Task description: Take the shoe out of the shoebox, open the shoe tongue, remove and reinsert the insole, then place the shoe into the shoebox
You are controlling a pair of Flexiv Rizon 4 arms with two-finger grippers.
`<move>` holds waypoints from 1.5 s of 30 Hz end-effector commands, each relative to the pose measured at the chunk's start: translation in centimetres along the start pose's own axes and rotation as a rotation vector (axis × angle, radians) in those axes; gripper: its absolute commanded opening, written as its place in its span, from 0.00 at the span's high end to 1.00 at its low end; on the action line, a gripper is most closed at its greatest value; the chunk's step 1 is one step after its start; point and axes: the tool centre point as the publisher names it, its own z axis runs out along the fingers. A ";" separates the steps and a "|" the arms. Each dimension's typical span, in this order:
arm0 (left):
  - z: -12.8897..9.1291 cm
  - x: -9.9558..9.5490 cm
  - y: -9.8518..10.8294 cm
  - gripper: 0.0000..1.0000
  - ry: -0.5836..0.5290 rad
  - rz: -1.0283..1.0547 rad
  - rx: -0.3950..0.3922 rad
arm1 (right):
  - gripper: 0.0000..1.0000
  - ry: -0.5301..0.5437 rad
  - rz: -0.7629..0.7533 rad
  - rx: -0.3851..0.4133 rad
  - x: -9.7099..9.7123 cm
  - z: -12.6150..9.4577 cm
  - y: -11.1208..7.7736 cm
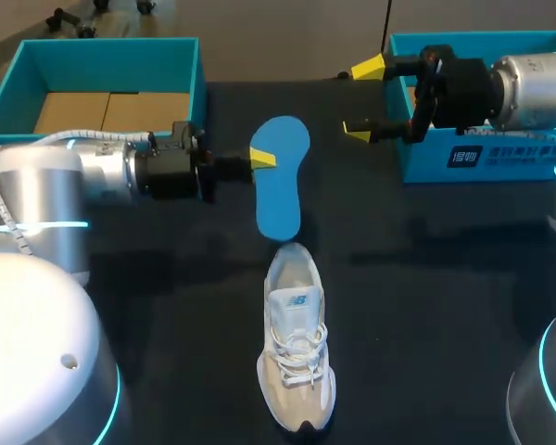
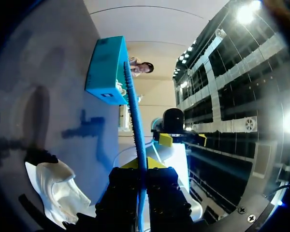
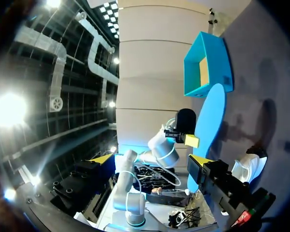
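My left gripper (image 1: 262, 158) is shut on the edge of a blue insole (image 1: 280, 190), holding it above the dark table just behind the shoe. In the left wrist view the insole (image 2: 135, 116) runs edge-on out from between the pinched yellow tips (image 2: 142, 164). The white and beige sneaker (image 1: 296, 357) lies on the table, toe toward the front edge, tongue up; the same sneaker (image 2: 58, 188) lies beside my left gripper. My right gripper (image 1: 361, 99) hangs open and empty to the right of the insole, its fingers wide apart. From the right wrist the insole (image 3: 210, 125) is ahead, past my right gripper (image 3: 152, 158).
An open teal shoebox (image 1: 18, 93) with brown card inside sits at the back left. A second teal box (image 1: 463, 158) stands at the back right, under my right arm. The sneaker (image 3: 249, 166) lies beyond the right finger.
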 end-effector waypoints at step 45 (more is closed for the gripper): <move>0.8 -0.4 -0.2 1.00 0.006 -0.002 0.008 | 0.00 -1.173 0.331 0.118 10.0 8.9 -2.3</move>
